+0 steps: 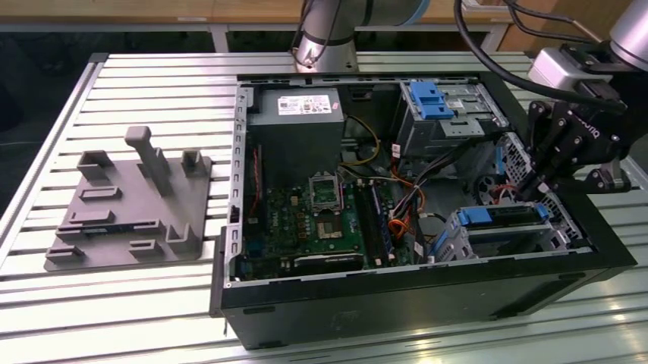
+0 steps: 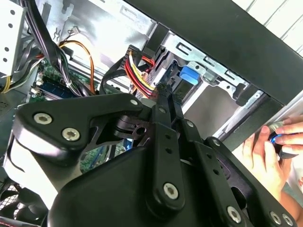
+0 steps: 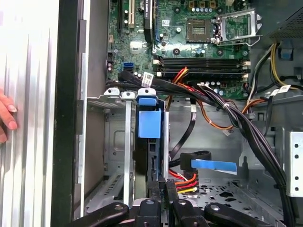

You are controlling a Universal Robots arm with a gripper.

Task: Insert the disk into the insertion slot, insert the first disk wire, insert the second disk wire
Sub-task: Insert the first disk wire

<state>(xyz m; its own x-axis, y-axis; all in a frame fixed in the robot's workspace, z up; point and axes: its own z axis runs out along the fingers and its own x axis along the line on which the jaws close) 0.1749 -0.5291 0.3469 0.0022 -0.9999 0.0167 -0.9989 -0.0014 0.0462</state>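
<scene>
Exterior view shows an open black computer case (image 1: 405,292) lying on a slatted aluminium table (image 1: 152,83). The insertion slot (image 1: 453,241), a low silver metal drive cage with perforated walls, sits in the case's corner towards the exterior view's right. The disk (image 1: 503,215), a flat silver-grey hard drive in a bright blue plastic carrier, lies inside that cage, with its blue end facing the green motherboard (image 1: 314,216). The black pincer (image 1: 533,184) hangs just over the cage, at the disk's other end.

In the first wrist view the pincer (image 3: 165,189) has its two fingers drawn nearly together right behind the disk (image 3: 149,125), which stands edge-on inside the insertion slot (image 3: 113,142). Most likely they grip something. A black connector with a blue pull tab (image 3: 210,164), on red, yellow and black wires, lies beside the cage, apart from the disk. A person's hand (image 3: 5,116) is over the table just outside the case wall next to the cage. Well apart from the cage, a grey moulded fixture (image 1: 127,208) sits on the table.
</scene>
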